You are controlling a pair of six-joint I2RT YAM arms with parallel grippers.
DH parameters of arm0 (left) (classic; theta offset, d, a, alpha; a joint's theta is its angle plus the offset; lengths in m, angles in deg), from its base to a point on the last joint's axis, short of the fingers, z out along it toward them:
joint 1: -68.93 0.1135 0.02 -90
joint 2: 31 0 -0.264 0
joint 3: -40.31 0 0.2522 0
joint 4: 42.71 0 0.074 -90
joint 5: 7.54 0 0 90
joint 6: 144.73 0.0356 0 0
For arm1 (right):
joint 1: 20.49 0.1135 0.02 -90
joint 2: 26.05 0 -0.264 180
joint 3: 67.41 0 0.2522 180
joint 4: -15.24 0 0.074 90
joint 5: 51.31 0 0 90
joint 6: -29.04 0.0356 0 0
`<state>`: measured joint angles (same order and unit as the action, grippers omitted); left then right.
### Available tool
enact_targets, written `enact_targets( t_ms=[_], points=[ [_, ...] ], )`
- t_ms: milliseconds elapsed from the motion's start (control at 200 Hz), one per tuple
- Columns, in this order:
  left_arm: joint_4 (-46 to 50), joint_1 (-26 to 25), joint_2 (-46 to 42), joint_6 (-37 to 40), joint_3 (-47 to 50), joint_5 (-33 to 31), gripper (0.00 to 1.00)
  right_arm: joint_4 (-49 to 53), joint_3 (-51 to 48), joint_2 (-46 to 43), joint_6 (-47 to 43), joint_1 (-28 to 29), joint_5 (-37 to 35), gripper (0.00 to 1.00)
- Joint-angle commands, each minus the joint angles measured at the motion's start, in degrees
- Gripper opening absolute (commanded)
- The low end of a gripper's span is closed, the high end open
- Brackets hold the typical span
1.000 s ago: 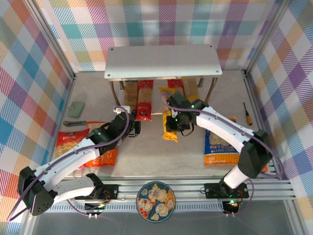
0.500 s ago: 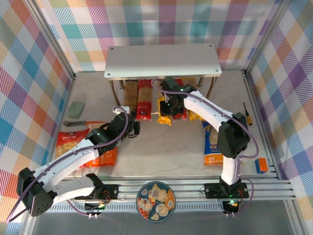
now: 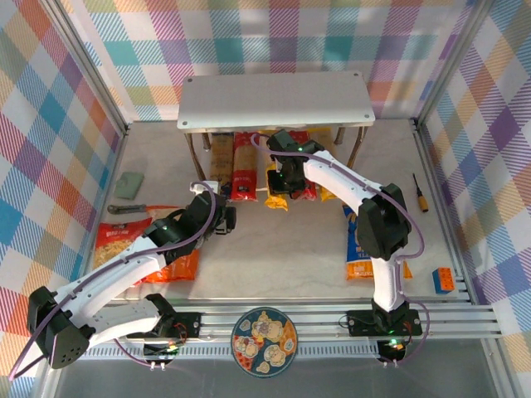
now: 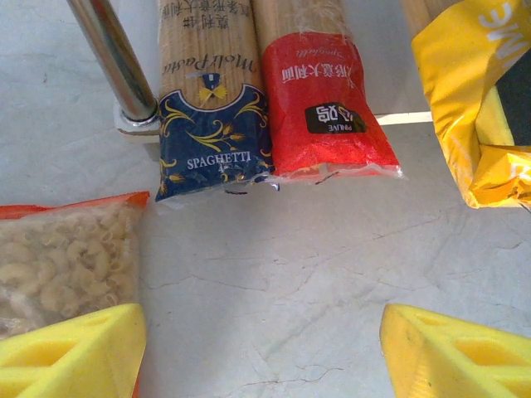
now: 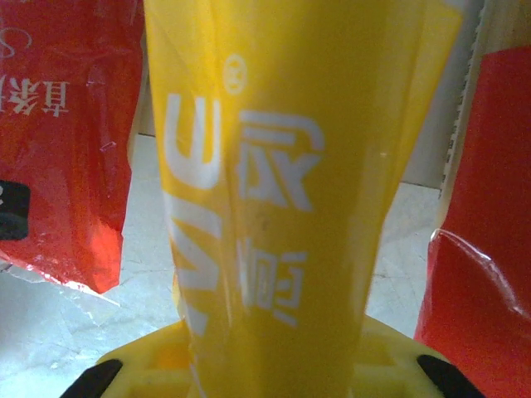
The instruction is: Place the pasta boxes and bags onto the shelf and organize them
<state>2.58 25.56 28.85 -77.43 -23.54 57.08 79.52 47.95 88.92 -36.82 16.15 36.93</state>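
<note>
right gripper [image 3: 280, 177] is clamped on a yellow spaghetti pack [image 5: 282, 207] at upper centre, under the shelf [image 3: 274, 101] board beside a red spaghetti pack [image 3: 246, 170]. left gripper [image 4: 265, 348] hangs wide open. judged past halfway: red bag [image 3: 112, 236], orange bag [image 3: 187, 265] and blue bag [image 3: 358, 257] lie unshelved, lower left and right.

The shelf [image 3: 274, 101] stands at the back of the counter [image 3: 282, 257]; under its front edge the leftmost spaghetti pack [image 3: 221, 159] lies just right of the shelf leg [image 4: 112, 58], touching the second spaghetti pack [image 3: 246, 166] on its right. Apart from them, farther right, the third spaghetti pack [image 3: 279, 201] sits between the fingers of my right end effector [image 3: 282, 186]. The macaroni bag [image 3: 116, 236] lies before the leftmost pack, left of my left end effector [image 3: 225, 219].
</note>
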Motion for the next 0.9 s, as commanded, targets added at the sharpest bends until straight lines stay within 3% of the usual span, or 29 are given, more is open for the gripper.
enact_targets(
  t_ms=[0,490,895],
  points=[
    [1.3,-0.2,-1.0,0.6,-0.9,-0.3,0.75,-7.1,4.1,-0.6,-0.8,-2.0,-2.1,0.03],
    [1.8,-0.2,-1.8,0.2,-0.4,-0.4,0.75,-14.4,1.5,1.3,0.8,-2.0,-6.9,0.08],
    [2.1,-0.2,-2.2,-0.1,0.1,-0.7,0.75,-13.3,1.8,2.2,-0.7,-1.4,-6.1,0.08]
  ],
)
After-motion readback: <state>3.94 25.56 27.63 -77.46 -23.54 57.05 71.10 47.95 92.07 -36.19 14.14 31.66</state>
